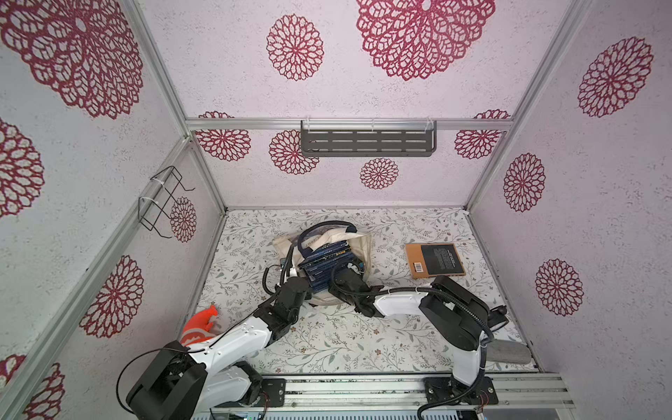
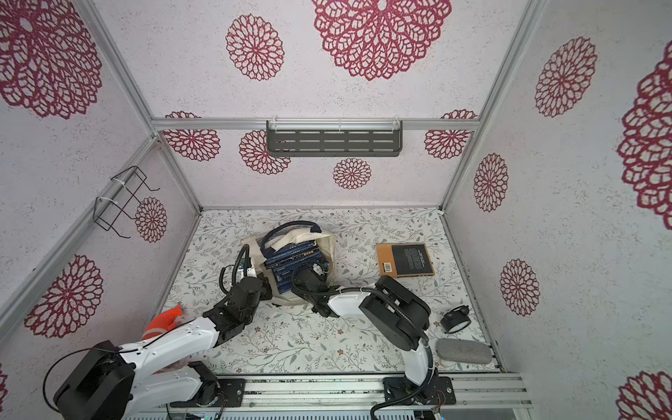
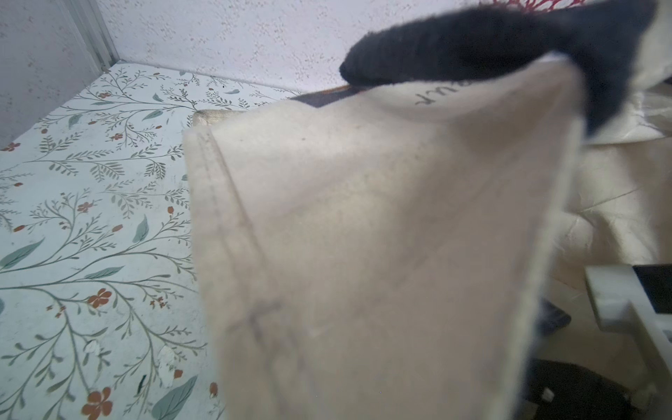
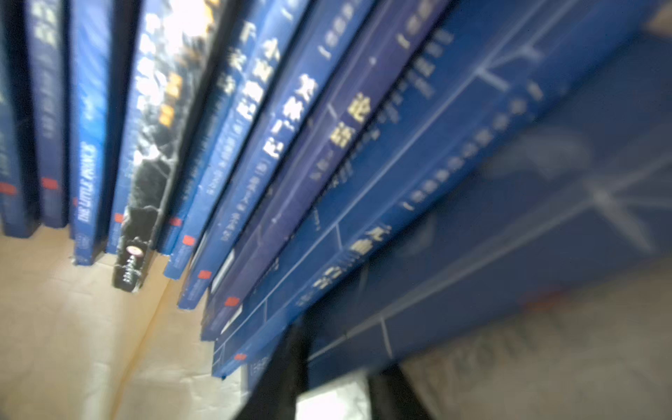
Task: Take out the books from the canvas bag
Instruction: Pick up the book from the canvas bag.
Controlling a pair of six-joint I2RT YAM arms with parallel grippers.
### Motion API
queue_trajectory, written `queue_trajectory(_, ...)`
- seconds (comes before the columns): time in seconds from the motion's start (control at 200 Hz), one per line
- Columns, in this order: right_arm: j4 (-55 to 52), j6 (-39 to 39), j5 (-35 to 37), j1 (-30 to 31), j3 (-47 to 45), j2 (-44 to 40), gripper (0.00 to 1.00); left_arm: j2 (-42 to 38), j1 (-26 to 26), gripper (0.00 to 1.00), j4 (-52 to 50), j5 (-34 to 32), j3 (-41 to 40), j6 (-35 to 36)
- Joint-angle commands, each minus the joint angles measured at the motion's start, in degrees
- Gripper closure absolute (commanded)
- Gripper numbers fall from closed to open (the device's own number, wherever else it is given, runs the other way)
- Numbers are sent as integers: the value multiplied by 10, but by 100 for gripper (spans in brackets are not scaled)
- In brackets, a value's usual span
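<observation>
- The books (image 1: 327, 262) (thin, dark blue, pale lettering on the spines) sit packed side by side inside the canvas bag (image 1: 363, 242). Their edges show through its open mouth. The right wrist view shows the same row (image 4: 327, 145) leaning over pale cloth.
- The orange-brown book (image 1: 434, 260) lies flat on the table (image 1: 327, 345) to the right of the bag and apart from it, barcode label up.
- The bag sits mid-table, somewhat toward the far side. It is cream, and its navy handles (image 1: 329, 224) arch over the far rim.
- The right gripper (image 1: 351, 272) reaches into the bag's mouth at the near-right. One dark finger (image 4: 289, 363) lies against the nearest cover. The jaws stand partly open, but the picture is blurred, so I cannot tell whether they hold anything.
- The left gripper (image 1: 306, 283) is closed on the bag's near-left rim, and the cloth (image 3: 363, 236) stands taut across its camera.
- An orange object (image 1: 203, 323) lies near-left and a grey pad (image 2: 463, 351) near-right.
</observation>
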Motion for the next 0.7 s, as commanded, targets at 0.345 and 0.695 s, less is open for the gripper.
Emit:
queue_trajectory(0.345,43,-66,42,-22,6,-12,100,2,-3,100,-3,0,9,9)
queue_trajectory(0.695,53,-61,14,-13,-65,-131,100,14,-4,100,-9,2,16,6)
